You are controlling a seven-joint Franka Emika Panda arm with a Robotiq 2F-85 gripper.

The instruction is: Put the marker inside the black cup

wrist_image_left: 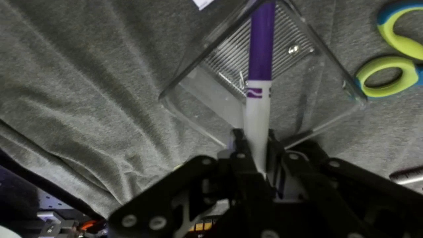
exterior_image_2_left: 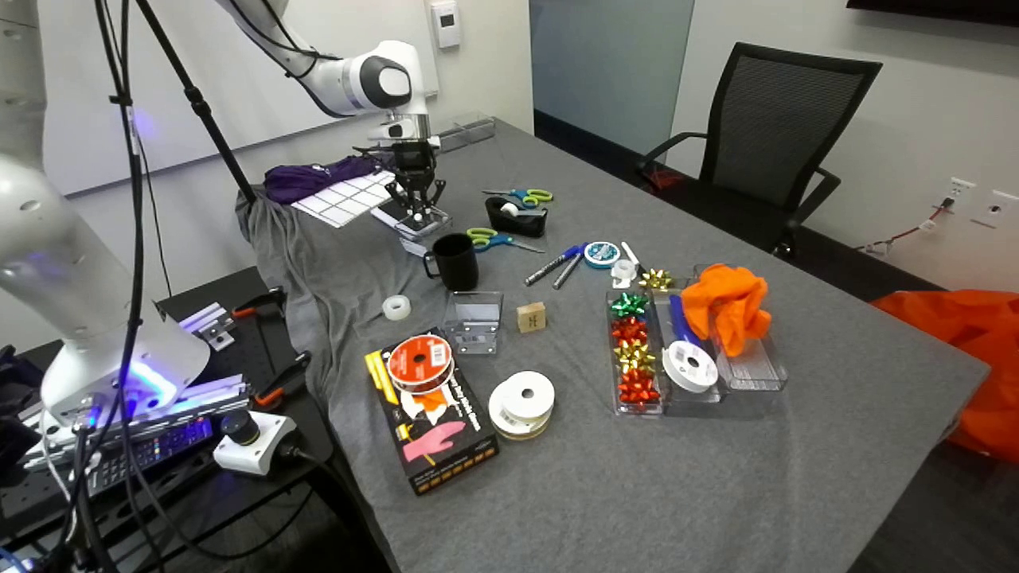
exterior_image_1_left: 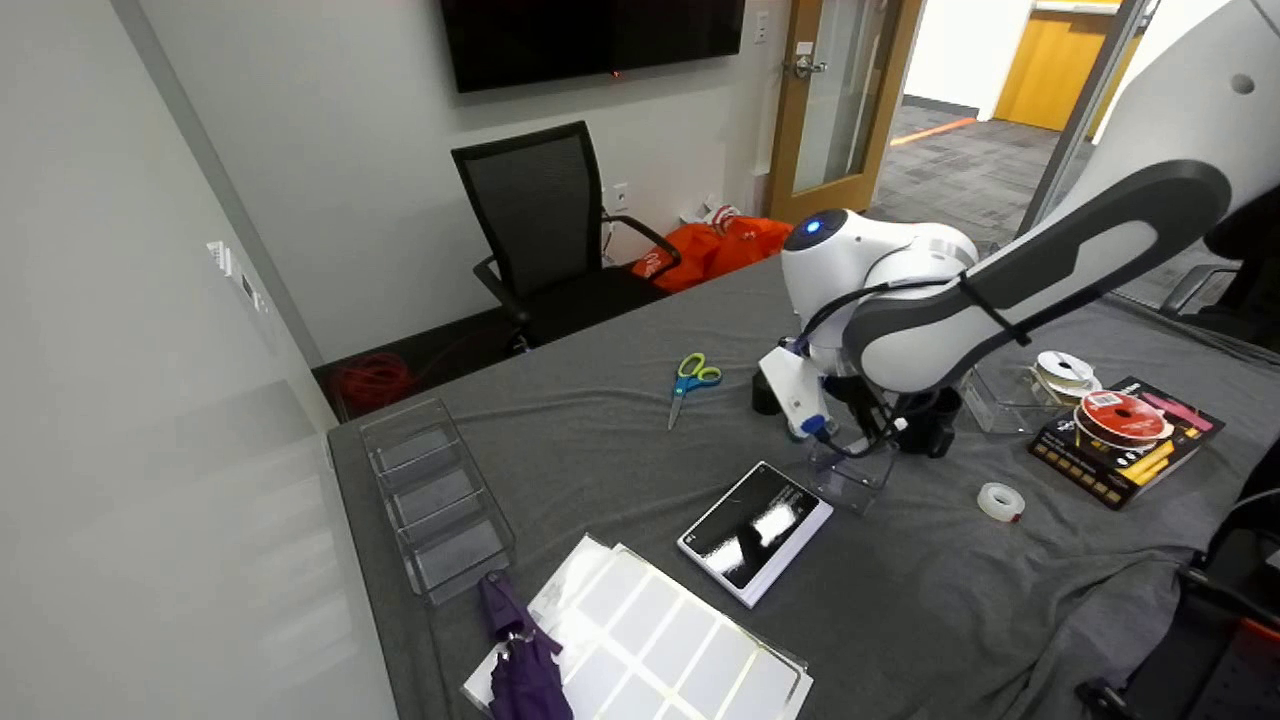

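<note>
The marker [wrist_image_left: 259, 66] has a purple end and a white body. It slants in the clear plastic box [wrist_image_left: 205, 119], its purple end towards the far wall; I cannot tell whether it touches the bottom. My gripper [wrist_image_left: 254, 142] is shut on the white end. The box also shows in both exterior views [exterior_image_1_left: 850, 475] [exterior_image_2_left: 430, 227], under the gripper [exterior_image_2_left: 416, 208]. The black cup [exterior_image_2_left: 455, 263], with a handle, stands upright on the table beside the box, towards the robot base. It is partly hidden behind the arm in an exterior view [exterior_image_1_left: 930, 425] and out of the wrist view.
Green-and-blue scissors [exterior_image_2_left: 500, 240] and a black tape dispenser [exterior_image_2_left: 521, 221] lie near the box. A black-and-white flat box [exterior_image_1_left: 755, 530] adjoins it. A white tape roll [exterior_image_2_left: 396, 307] and a clear hinged case [exterior_image_2_left: 475, 318] lie near the cup. Blue-capped markers [exterior_image_2_left: 557, 264] lie beyond.
</note>
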